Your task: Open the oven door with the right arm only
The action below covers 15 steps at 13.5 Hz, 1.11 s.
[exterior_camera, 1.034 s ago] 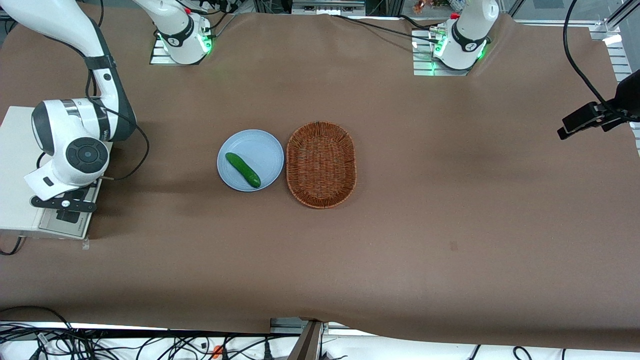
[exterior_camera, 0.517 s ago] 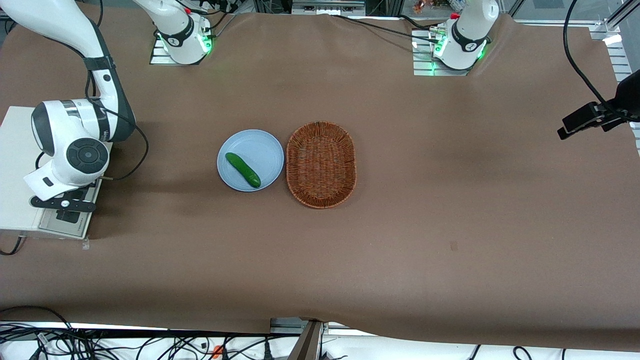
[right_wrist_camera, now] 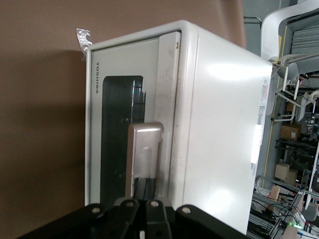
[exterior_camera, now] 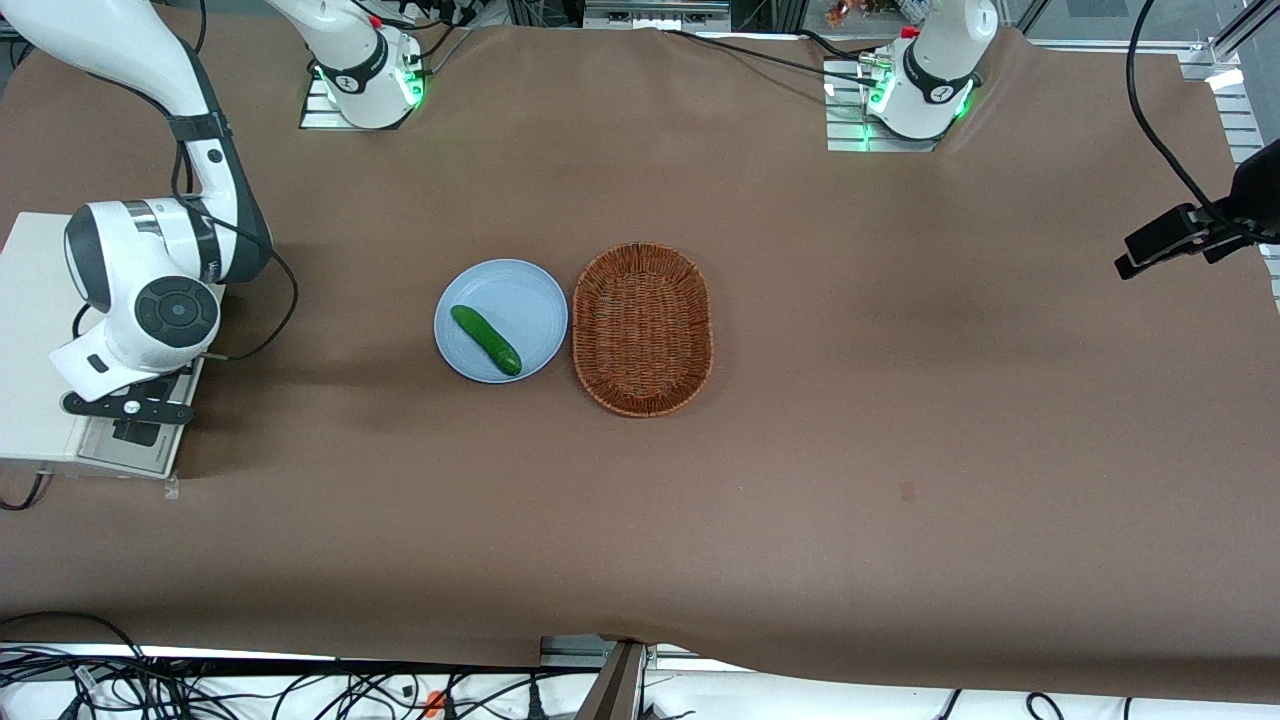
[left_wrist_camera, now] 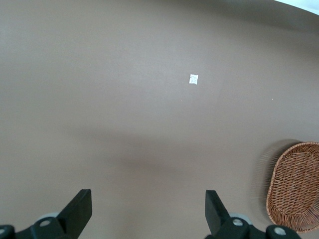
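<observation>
Currently the white toaster oven sits at the working arm's end of the brown bench; all places below are given against it

- oven door: silver-grey frame with a dark glass window, on the oven's front; it lies flush against the oven body, not yet swung down
- handle: silver bar across the door, standing off the glass
- right arm: wrist bent down over the oven's top, at the edge that carries the door
- gripper: black, directly in front of the oven door at the handle; in the right wrist view the gripper meets the near end of the bar
- fingers: drawn in close together, clenched on the handle as far as the wrist view shows
- light blue plate: mid-bench, well apart from the oven toward the parked arm's end; a green cucumber lies on it
- wicker basket: just beside the plate, farther again from the oven
</observation>
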Each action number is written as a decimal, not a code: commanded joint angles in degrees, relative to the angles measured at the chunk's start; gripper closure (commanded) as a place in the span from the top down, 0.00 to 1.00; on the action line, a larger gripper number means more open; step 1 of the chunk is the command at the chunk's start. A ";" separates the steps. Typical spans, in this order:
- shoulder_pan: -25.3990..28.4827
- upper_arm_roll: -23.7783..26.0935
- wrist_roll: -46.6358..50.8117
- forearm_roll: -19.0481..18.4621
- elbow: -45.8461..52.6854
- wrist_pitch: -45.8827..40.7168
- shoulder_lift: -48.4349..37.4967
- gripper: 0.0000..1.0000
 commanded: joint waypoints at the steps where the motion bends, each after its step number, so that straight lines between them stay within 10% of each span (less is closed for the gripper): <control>1: -0.12 0.11 1.66 0.90 -3.18 1.22 0.07 0.00; 15: 0.49 0.64 1.84 9.87 -3.27 11.32 7.27 0.00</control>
